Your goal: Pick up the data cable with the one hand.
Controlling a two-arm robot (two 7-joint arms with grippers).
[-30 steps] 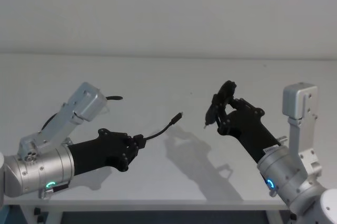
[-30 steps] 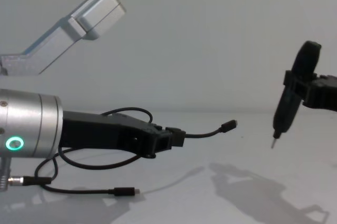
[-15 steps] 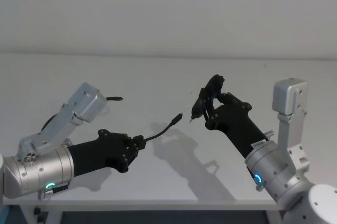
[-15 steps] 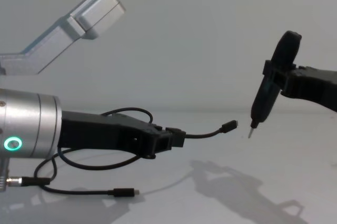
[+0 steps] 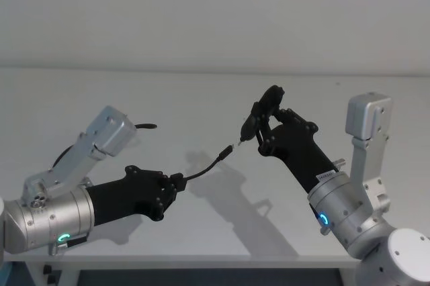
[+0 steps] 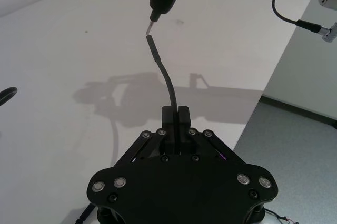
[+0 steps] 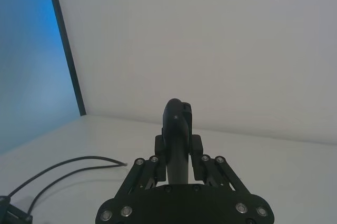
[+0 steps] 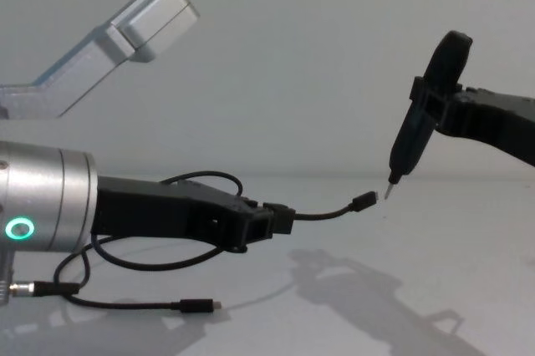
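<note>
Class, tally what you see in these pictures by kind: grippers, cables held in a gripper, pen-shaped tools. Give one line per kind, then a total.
Black two-jaw grippers: 2 (left, right)
Thin black data cable: 1
Black pen-shaped tool with metal tip: 1
Total: 4

Left arm: black angular two-jaw left gripper [image 5: 176,182] on thick silver cylindrical wrist [image 5: 50,217] bearing green glowing ring. Right arm: matching black right gripper [image 5: 264,131], silver wrist [image 5: 342,212], blue ring light. Silver screws stud both gripper bodies.
</note>
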